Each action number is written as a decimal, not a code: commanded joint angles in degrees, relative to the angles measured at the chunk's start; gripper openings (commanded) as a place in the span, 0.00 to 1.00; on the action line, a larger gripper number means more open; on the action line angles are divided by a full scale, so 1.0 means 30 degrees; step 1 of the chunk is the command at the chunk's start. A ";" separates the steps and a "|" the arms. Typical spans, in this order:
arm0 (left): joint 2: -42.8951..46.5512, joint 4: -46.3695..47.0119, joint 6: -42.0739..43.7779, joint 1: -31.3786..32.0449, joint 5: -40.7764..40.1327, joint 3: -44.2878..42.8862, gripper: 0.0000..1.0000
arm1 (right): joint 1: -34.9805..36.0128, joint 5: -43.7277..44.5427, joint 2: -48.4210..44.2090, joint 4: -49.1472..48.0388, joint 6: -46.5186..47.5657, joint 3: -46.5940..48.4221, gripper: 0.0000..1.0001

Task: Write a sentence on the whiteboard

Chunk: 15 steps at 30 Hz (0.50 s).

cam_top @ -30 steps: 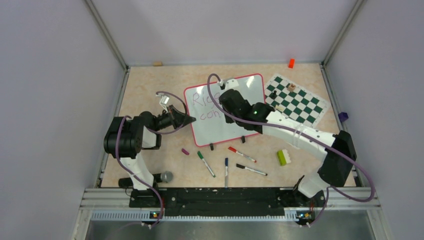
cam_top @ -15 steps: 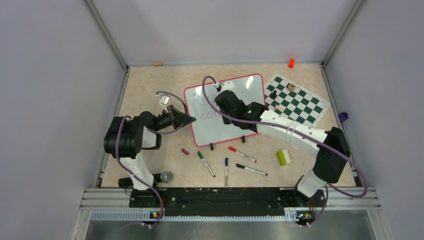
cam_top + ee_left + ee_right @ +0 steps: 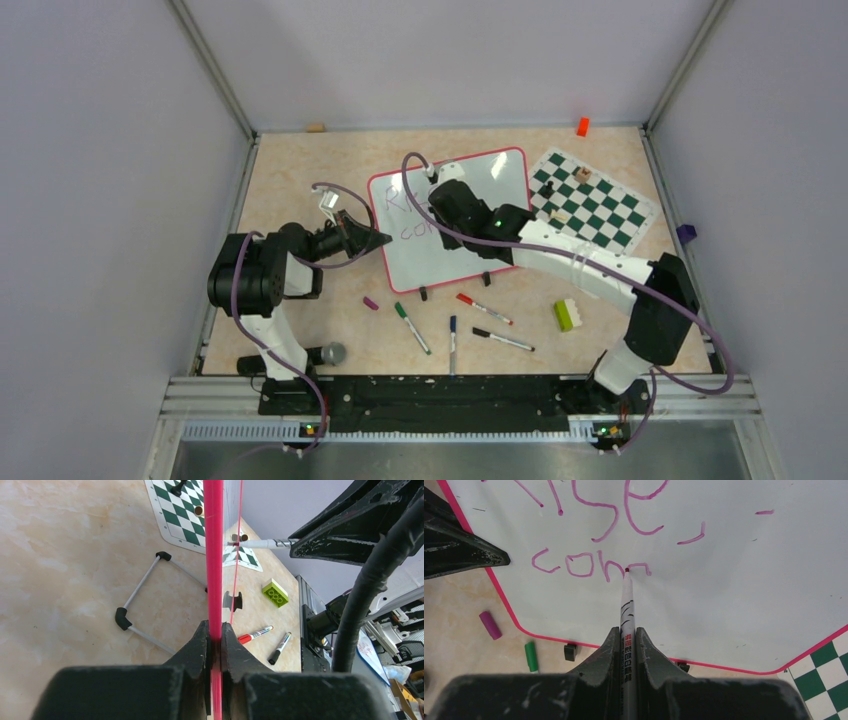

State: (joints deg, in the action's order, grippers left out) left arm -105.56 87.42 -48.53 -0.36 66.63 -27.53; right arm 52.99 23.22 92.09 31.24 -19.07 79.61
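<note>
The whiteboard (image 3: 445, 262) stands tilted on the table, white with a red-pink rim. My left gripper (image 3: 215, 630) is shut on its left rim (image 3: 214, 555), seen edge-on in the left wrist view. My right gripper (image 3: 626, 632) is shut on a white marker (image 3: 627, 600), whose tip touches the board. The sentence (image 3: 594, 510) shows as purple writing: "Rise," on the first line and "con" (image 3: 584, 565) on the second, with a further arch being drawn at the tip. In the top view the right wrist hides part of the writing (image 3: 398, 205).
A green-and-white chess mat (image 3: 595, 205) with small pieces lies right of the board. In front of the board lie red (image 3: 484, 309), green (image 3: 411, 327), blue (image 3: 452, 340) and black (image 3: 503, 340) markers, a purple cap (image 3: 371, 302) and a green brick (image 3: 567, 314).
My right wrist has shifted a little to the left over the board with the marker. The left arm and the board have not moved.
</note>
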 commanded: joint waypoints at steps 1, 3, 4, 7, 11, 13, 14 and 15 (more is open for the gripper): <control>-0.0058 0.1799 0.0678 0.0238 0.0564 -0.0169 0.00 | -0.0141 -0.0411 -0.0161 -0.0280 0.0088 -0.0469 0.00; -0.0058 0.1791 0.0663 0.0253 0.0555 -0.0162 0.00 | -0.0144 -0.0282 -0.0219 -0.0081 0.0087 -0.0546 0.00; -0.0043 0.1798 0.0659 0.0239 0.0577 -0.0169 0.00 | -0.0122 -0.0264 -0.0304 0.0007 0.0127 -0.0562 0.00; -0.0061 0.1799 0.0667 0.0238 0.0552 -0.0169 0.00 | -0.0122 0.0150 -0.0389 0.0240 0.0171 -0.0583 0.00; -0.0024 0.1799 0.0696 0.0242 0.0567 -0.0155 0.00 | -0.0127 0.1063 -0.0404 0.0646 0.0118 -0.0345 0.00; -0.0032 0.1799 0.0667 0.0237 0.0543 -0.0166 0.00 | -0.0144 0.1425 -0.0386 0.0769 0.0066 -0.0222 0.00; -0.0015 0.1799 0.0682 0.0237 0.0537 -0.0154 0.00 | -0.0144 0.1586 -0.0403 0.0768 0.0063 -0.0166 0.00; -0.0020 0.1795 0.0706 0.0237 0.0551 -0.0149 0.00 | -0.0145 0.1723 -0.0386 0.0761 0.0022 -0.0115 0.00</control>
State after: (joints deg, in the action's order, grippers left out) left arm -105.56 87.37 -48.56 -0.36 66.57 -27.53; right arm 53.08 23.40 91.94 32.75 -19.09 78.39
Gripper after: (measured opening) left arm 0.060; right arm 0.093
